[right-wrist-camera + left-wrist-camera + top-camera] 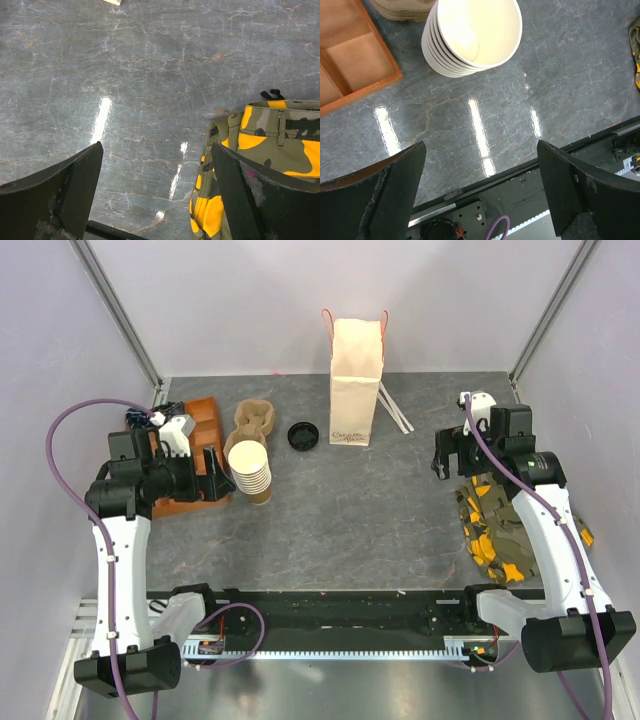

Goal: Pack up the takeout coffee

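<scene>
No lidded tan-brown cup shows in any view; the things for the takeout coffee are in view. A white paper bag (356, 380) with red handles stands upright at the back middle. My left gripper (215, 472) is open and empty, over the table just left of a stack of lidless paper cups (250, 470). In the left wrist view the gripper (480, 190) has its jaws wide apart, with the cup stack (470, 37) beyond them. My right gripper (447, 455) is open and empty at the right. Its wrist view (155, 190) shows bare table between the jaws.
A loose black lid (302, 434) lies left of the bag. A cardboard cup carrier (255, 420) and an orange wooden tray (195, 425) are at the back left. A camouflage cloth (490, 525) lies under the right arm and shows in the right wrist view (270, 130). White sticks (395, 408) lie right of the bag.
</scene>
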You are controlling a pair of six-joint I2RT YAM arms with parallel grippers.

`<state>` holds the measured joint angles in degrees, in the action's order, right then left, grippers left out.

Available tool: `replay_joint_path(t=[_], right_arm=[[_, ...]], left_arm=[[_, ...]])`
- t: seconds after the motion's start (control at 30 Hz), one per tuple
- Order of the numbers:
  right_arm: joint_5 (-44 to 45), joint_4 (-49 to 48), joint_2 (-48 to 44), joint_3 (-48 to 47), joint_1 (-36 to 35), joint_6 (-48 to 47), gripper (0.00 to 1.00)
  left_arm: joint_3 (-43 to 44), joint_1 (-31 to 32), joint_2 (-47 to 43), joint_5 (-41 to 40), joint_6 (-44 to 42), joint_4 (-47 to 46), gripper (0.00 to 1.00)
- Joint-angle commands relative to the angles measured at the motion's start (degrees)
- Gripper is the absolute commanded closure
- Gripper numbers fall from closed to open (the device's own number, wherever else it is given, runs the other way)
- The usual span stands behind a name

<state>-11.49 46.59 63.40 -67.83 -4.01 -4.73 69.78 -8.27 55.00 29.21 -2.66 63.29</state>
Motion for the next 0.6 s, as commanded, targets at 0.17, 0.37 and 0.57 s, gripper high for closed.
replay_joint_path(t=[0.17,0.37,0.57], right_arm=[[-4.51,-0.18,-1.35,0.25,0.06,-0.63,0.02],[-6.26,1.75,0.5,-0.54,0.05,-2.91,0.02],[-7.15,2.28,1.73,-1.16,0.05,-3.35,0.02]], left_arm=[[14.39,-0.08,4.84,-1.86,-4.28,5.26,0.0],[23.63,0.01,12.92,-7.4,-8.5,7.99,0.0],[26.11,0.71,20.84,-6.1,-10.09,8.61,0.24]])
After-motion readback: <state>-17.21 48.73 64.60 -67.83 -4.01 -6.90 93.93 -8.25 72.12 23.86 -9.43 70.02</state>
